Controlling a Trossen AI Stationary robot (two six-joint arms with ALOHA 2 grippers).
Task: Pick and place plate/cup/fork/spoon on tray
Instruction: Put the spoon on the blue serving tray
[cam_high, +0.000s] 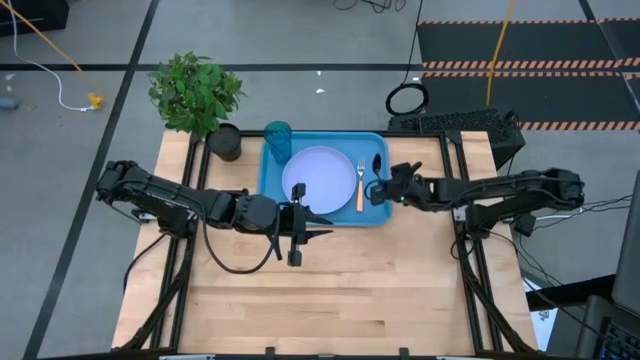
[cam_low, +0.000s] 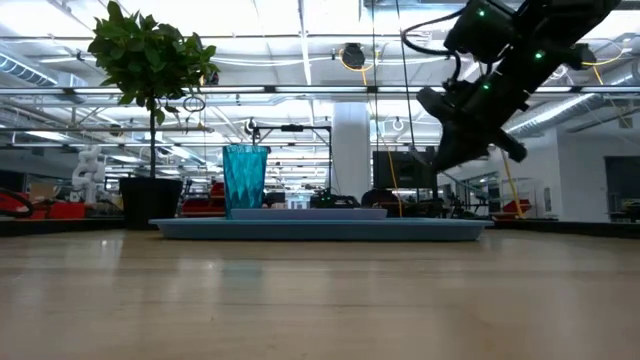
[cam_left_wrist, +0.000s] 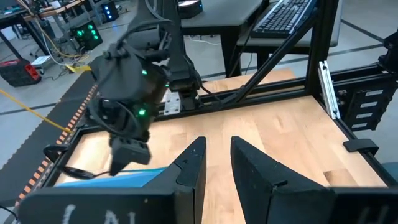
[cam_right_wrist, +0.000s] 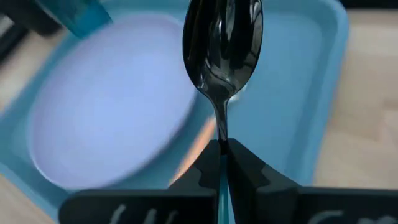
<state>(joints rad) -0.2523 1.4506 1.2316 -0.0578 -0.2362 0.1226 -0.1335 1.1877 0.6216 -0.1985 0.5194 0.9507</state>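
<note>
The blue tray (cam_high: 380, 215) lies at the table's far middle. On it lie the pale plate (cam_high: 318, 176) and, to the plate's right, the orange-handled fork (cam_high: 360, 192). The teal cup (cam_high: 278, 140) stands upright at the tray's far left corner. My right gripper (cam_high: 383, 187) is over the tray's right side, shut on the spoon (cam_high: 377, 164). In the low view it hangs above the tray's right end (cam_low: 470, 135). My left gripper (cam_high: 325, 225) is open and empty just off the tray's near edge. My right gripper pinches the spoon's teal handle (cam_right_wrist: 221, 186) between its two fingers, close to the silver neck (cam_right_wrist: 221, 127). The spoon lies along the fingers and sticks out ahead of them, bowl (cam_right_wrist: 222, 43) foremost. It is lifted clear above the tray, beside the plate.
A green plant (cam_high: 195, 90) in a black pot (cam_high: 225, 142) stands at the table's far left corner, next to the cup. Bare wooden tabletop (cam_high: 340, 290) stretches from the tray to the near edge. The tray's raised rim (cam_right_wrist: 323, 93) runs beside the spoon.
</note>
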